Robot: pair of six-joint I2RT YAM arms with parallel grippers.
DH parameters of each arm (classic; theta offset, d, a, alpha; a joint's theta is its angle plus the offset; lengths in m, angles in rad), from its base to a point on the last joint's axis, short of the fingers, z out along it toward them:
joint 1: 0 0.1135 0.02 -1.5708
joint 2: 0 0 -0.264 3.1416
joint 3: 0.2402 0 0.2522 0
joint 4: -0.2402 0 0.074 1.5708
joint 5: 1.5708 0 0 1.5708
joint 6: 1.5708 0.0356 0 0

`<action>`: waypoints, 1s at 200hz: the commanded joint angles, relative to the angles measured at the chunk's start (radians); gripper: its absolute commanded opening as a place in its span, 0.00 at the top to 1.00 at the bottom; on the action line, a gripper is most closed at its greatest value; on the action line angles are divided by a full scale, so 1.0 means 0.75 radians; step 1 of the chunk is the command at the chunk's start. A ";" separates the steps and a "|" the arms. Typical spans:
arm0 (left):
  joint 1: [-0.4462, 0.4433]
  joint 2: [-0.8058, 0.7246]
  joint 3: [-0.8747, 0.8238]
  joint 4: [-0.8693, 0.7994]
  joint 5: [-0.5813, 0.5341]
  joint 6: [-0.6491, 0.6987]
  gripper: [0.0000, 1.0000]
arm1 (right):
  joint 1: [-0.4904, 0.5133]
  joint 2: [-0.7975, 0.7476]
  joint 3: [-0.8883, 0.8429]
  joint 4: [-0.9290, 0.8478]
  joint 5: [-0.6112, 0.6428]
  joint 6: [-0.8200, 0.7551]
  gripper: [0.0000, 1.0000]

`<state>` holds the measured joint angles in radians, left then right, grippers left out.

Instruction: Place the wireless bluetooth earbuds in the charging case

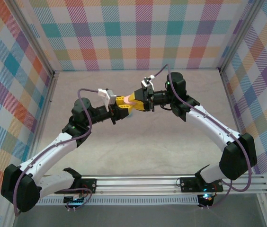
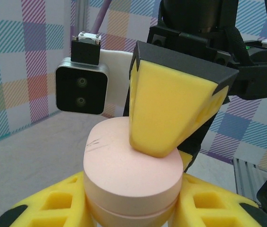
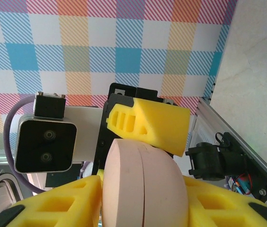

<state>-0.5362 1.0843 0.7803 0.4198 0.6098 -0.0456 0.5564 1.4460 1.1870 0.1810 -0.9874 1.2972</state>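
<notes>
A round pink charging case (image 1: 131,101) hangs in mid-air above the middle of the table, its lid closed along a thin seam. My left gripper (image 1: 124,105) is shut on the rim of the case (image 2: 132,163), one yellow finger on each side. My right gripper (image 1: 138,100) comes in from the opposite side and is closing across the flat faces of the case (image 3: 143,184). One of its yellow fingers (image 2: 171,104) presses on the top face. A left finger (image 3: 152,120) shows behind the case. The earbuds are out of view.
The beige table (image 1: 138,151) is boxed in by plaid walls (image 1: 133,33) at the back and both sides. A metal rail (image 1: 171,182) with both arm bases runs along the near edge. The two wrist cameras (image 2: 81,90) (image 3: 46,144) face each other closely.
</notes>
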 commanded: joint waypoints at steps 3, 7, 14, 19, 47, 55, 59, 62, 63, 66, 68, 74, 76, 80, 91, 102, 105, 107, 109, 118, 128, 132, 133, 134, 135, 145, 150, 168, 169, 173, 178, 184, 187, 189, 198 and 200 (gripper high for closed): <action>-0.011 0.016 0.041 0.021 0.005 -0.006 0.95 | 0.005 0.005 -0.020 0.072 -0.061 0.014 0.62; -0.011 0.018 0.042 0.020 0.006 -0.006 0.94 | 0.005 0.005 -0.022 0.072 -0.060 0.015 0.64; -0.011 0.021 0.043 0.016 0.009 -0.003 0.94 | 0.005 0.005 -0.024 0.071 -0.060 0.015 0.67; -0.011 0.022 0.044 0.012 0.013 -0.001 0.93 | 0.005 0.006 -0.024 0.072 -0.058 0.015 0.68; -0.011 0.018 0.043 -0.020 0.021 0.011 0.86 | 0.005 0.017 -0.020 0.072 -0.045 0.021 0.71; -0.011 0.010 0.042 -0.034 0.024 0.021 0.81 | 0.002 0.020 -0.016 0.076 -0.044 0.021 0.72; -0.011 0.004 0.040 -0.041 0.025 0.025 0.78 | 0.004 0.022 -0.014 0.073 -0.041 0.020 0.72; -0.011 0.001 0.038 -0.045 0.028 0.029 0.76 | 0.003 0.023 -0.014 0.075 -0.038 0.021 0.72; -0.011 0.001 0.038 -0.047 0.028 0.029 0.76 | 0.003 0.024 -0.013 0.075 -0.038 0.021 0.72; -0.011 -0.004 0.036 -0.053 0.027 0.034 0.73 | 0.003 0.025 -0.014 0.076 -0.034 0.024 0.72; -0.011 -0.007 0.035 -0.055 0.027 0.037 0.72 | 0.002 0.027 -0.013 0.077 -0.031 0.025 0.72; -0.011 -0.018 0.032 -0.066 0.024 0.045 0.68 | 0.003 0.029 -0.014 0.078 -0.025 0.026 0.73; -0.011 -0.021 0.031 -0.071 0.023 0.048 0.67 | 0.002 0.029 -0.015 0.078 -0.024 0.027 0.72; -0.011 -0.028 0.029 -0.083 0.017 0.055 0.64 | 0.000 0.031 -0.016 0.078 -0.019 0.028 0.73; -0.011 -0.048 0.025 -0.124 0.001 0.074 0.54 | -0.006 0.035 -0.019 0.076 -0.011 0.031 0.73; -0.011 -0.071 0.023 -0.171 -0.018 0.099 0.35 | -0.018 0.039 -0.024 0.071 0.000 0.027 0.73; -0.011 -0.076 0.022 -0.186 -0.024 0.105 0.25 | -0.021 0.039 -0.024 0.065 0.002 0.023 0.73; -0.011 -0.080 0.021 -0.195 -0.028 0.111 0.16 | -0.024 0.039 -0.026 0.061 0.006 0.021 0.73; -0.011 -0.085 0.020 -0.203 -0.032 0.114 0.04 | -0.027 0.040 -0.026 0.057 0.010 0.017 0.73; -0.011 -0.107 0.012 -0.237 -0.056 0.131 0.00 | -0.041 0.040 -0.028 0.025 0.019 -0.012 0.73; -0.011 -0.131 0.004 -0.275 -0.091 0.147 0.00 | -0.057 0.042 -0.024 -0.028 0.034 -0.060 0.73; -0.011 -0.143 0.001 -0.290 -0.106 0.152 0.00 | -0.063 0.043 -0.022 -0.057 0.043 -0.082 0.73; -0.011 -0.145 0.000 -0.294 -0.110 0.155 0.00 | -0.065 0.043 -0.022 -0.064 0.045 -0.087 0.73; -0.011 -0.146 -0.001 -0.298 -0.114 0.156 0.00 | -0.067 0.044 -0.022 -0.071 0.048 -0.092 0.73; -0.011 -0.149 -0.001 -0.302 -0.116 0.157 0.00 | -0.068 0.045 -0.022 -0.074 0.050 -0.098 0.73; -0.011 -0.173 -0.011 -0.340 -0.142 0.177 0.00 | -0.088 0.053 -0.023 -0.117 0.065 -0.148 0.73; -0.011 -0.186 -0.013 -0.358 -0.156 0.187 0.00 | -0.096 0.059 -0.028 -0.136 0.074 -0.171 0.73; -0.010 -0.217 -0.022 -0.439 -0.209 0.217 0.00 | -0.123 0.098 -0.030 -0.240 0.112 -0.305 0.73; -0.011 -0.218 -0.022 -0.445 -0.212 0.219 0.00 | -0.123 0.101 -0.029 -0.249 0.115 -0.316 0.73; -0.011 -0.223 -0.022 -0.465 -0.223 0.225 0.00 | -0.126 0.114 -0.026 -0.290 0.131 -0.360 0.73; -0.011 -0.228 -0.025 -0.492 -0.236 0.234 0.00 | -0.126 0.131 -0.019 -0.343 0.153 -0.419 0.73; -0.011 -0.235 -0.028 -0.518 -0.244 0.247 0.00 | -0.126 0.157 -0.010 -0.405 0.181 -0.485 0.73; -0.011 -0.238 -0.031 -0.525 -0.249 0.251 0.00 | -0.126 0.170 -0.006 -0.425 0.195 -0.517 0.73; -0.011 -0.241 -0.035 -0.532 -0.253 0.253 0.00 | -0.126 0.180 -0.006 -0.440 0.203 -0.535 0.73; -0.011 -0.252 -0.048 -0.554 -0.274 0.259 0.00 | -0.127 0.227 -0.009 -0.473 0.231 -0.592 0.73; -0.011 -0.254 -0.052 -0.557 -0.282 0.258 0.00 | -0.126 0.237 -0.012 -0.477 0.236 -0.600 0.74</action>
<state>-0.5365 0.9192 0.7765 0.1024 0.4648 0.1020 0.4637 1.5463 1.1763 -0.0185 -0.8845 1.0576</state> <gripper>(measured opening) 0.999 0.300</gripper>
